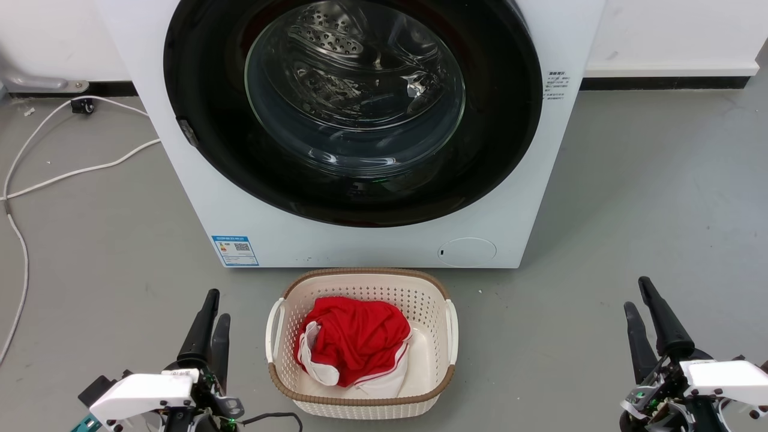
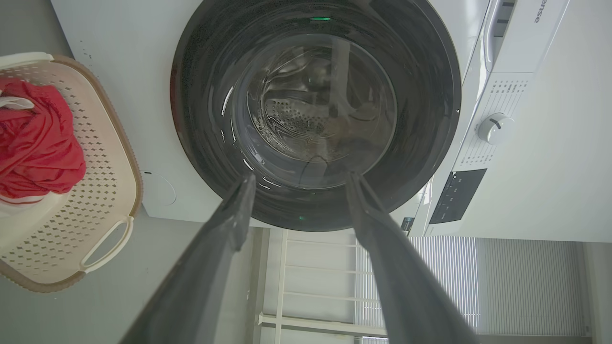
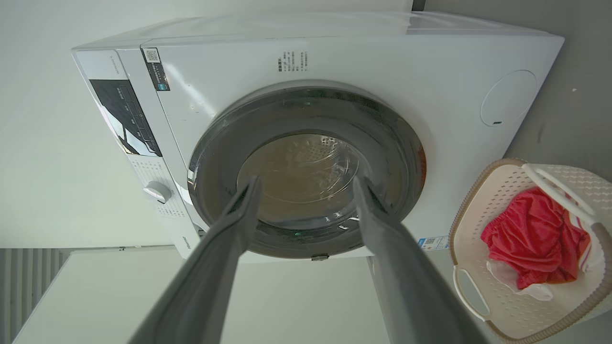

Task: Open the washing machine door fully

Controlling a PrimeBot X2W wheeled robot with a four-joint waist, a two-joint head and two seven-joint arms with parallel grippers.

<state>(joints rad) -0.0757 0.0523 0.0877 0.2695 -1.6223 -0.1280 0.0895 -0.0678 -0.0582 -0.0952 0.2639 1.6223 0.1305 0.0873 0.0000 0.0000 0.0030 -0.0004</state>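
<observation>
Head view: the washing machine (image 1: 282, 246) stands straight ahead on the grey floor. The washing machine door (image 1: 498, 150) appears seated flush against its front, so the task is judged not yet begun.

**Gripper state**
- The left gripper (image 1: 217, 306) is low at the left, well short of the machine. In the left wrist view its fingers are spread, with nothing between them.
- The right gripper (image 1: 636, 294) is low at the right, also well apart from the machine. In the right wrist view its fingers are spread and empty.

**Governing relation**
- A small grey catch (image 1: 187, 132) sits on the door's rim on the robot's left side, at roughly mid-height of the door.
- From this, the hinge is judged to lie at the opposite rim, with a vertical swing axis on the robot's right.
- The catch lies forward of and above the left gripper, slightly to the left of its fingers. The left arm is the nearer one, since the right gripper would have to cross the whole door face.
- Both wrist views look along the fingers at the glass window, so each gripper points at the door's centre and not at its rim.

**Surroundings**
- A cream perforated laundry basket (image 1: 366, 274) holding a red garment (image 1: 354, 336) stands between the grippers, near the machine's foot.
- It lies under the door's likely sweep. Clearance over its rim cannot be confirmed.
- A white cable (image 1: 78, 173) lies on the floor to the left, away from the direct reach to the catch.
</observation>
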